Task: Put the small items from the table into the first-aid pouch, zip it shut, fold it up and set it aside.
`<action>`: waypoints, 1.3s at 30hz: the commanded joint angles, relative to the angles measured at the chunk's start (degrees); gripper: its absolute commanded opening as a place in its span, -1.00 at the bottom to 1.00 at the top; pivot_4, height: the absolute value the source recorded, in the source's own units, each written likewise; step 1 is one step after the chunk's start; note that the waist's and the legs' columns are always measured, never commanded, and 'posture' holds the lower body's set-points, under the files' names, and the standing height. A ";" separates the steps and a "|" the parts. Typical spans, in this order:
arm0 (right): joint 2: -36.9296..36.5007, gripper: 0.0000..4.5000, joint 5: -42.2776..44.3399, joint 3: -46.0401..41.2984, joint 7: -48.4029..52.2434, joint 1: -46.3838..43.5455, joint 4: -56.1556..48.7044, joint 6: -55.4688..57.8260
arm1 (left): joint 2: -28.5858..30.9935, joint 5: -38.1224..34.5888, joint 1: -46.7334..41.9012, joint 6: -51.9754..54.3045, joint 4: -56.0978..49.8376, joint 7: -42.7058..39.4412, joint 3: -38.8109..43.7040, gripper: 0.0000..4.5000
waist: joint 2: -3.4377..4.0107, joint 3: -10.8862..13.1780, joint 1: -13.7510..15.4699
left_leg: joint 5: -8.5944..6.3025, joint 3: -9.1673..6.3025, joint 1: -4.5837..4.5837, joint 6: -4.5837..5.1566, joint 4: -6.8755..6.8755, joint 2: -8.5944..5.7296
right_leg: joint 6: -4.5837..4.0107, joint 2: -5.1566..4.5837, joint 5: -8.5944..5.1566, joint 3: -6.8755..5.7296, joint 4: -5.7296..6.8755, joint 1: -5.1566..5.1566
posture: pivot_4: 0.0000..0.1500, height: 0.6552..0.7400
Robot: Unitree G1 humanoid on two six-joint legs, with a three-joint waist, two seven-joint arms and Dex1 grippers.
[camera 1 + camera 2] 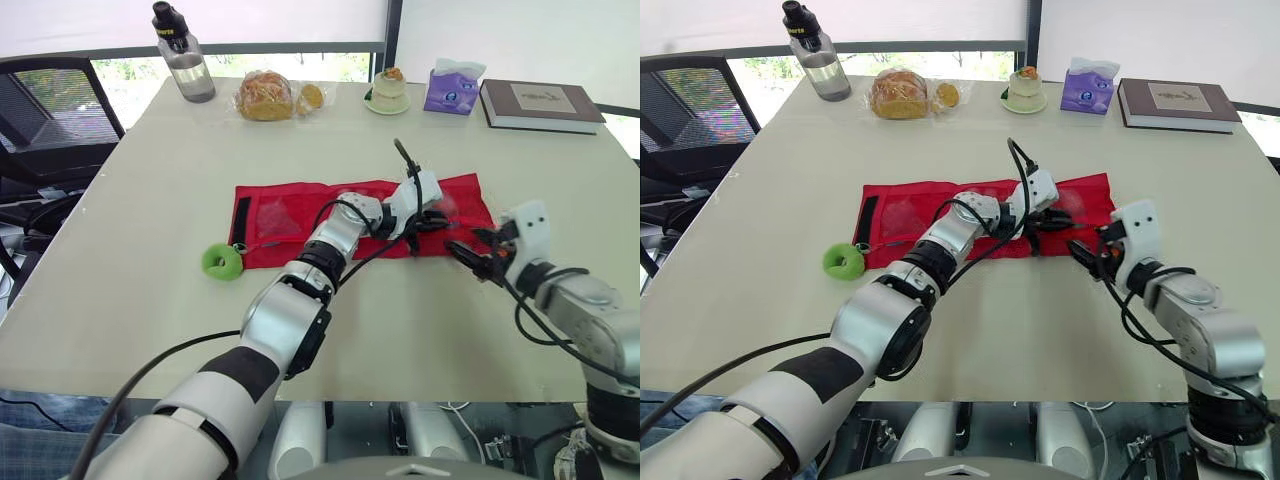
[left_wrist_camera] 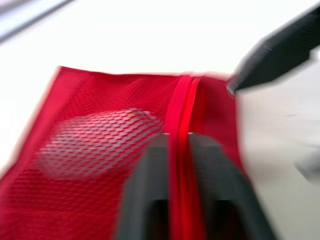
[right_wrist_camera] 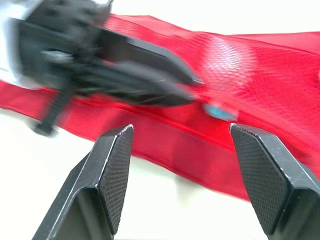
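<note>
Now: left tool (image 2: pixel 177 136) is nearly closed, pinching the zip strip (image 2: pixel 179 100). The right tool (image 3: pixel 182 131) gapes wide and empty, just off the red first-aid pouch (image 1: pixel 290 215), mid-frame on the worktop (image 1: pixel 150 180).

Risk: unanchored, the pouch may drag and bunch under the pull.

Mesh pockets hold a pale item (image 2: pixel 95 140) and a blue-white one (image 3: pixel 219 111). The green ring (image 1: pixel 221 262) lies outside, lower left.

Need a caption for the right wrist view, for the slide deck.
Open right gripper faces the near edge of the red first-aid pouch while the left gripper pinches it.
</note>
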 commanded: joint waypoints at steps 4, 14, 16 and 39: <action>-1.81 0.46 -1.84 -2.09 -0.36 -1.18 6.17 -6.44 | 3.58 -5.92 1.49 5.27 -13.46 -8.74 1.68 0.78 | 0.02 -0.01 -0.44 | 0.00 0.01 0.11 0.00 -0.04 0.03 | -0.01 0.04 0.00 0.03 0.03 0.01 | 1.00 1.00; 1.33 0.99 -3.60 0.77 0.19 -5.16 20.56 -13.56 | 18.49 -15.54 15.71 18.60 -45.49 -20.40 1.87 1.00 | 0.07 -0.02 -0.69 | 0.01 0.09 0.18 -0.01 -0.13 0.07 | -0.02 0.06 0.00 0.14 0.04 0.00 | 1.00 1.00; 1.84 0.77 -2.66 1.03 1.19 -5.57 21.15 -13.05 | 22.27 -16.62 18.42 20.68 -50.61 -21.24 1.73 1.00 | 0.08 -0.02 -0.69 | 0.01 0.08 0.18 -0.01 -0.13 0.07 | -0.03 0.06 0.00 0.12 0.05 0.00 | 1.00 1.00; -18.14 -0.99 -23.86 0.55 -7.27 11.34 17.69 -18.77 | 37.81 -26.61 30.71 34.81 -75.67 -11.89 5.12 1.00 | 0.11 0.00 1.27 | 0.01 0.07 0.14 0.00 0.03 -0.02 | -0.02 0.04 -0.03 0.25 -0.07 0.12 | 1.00 1.00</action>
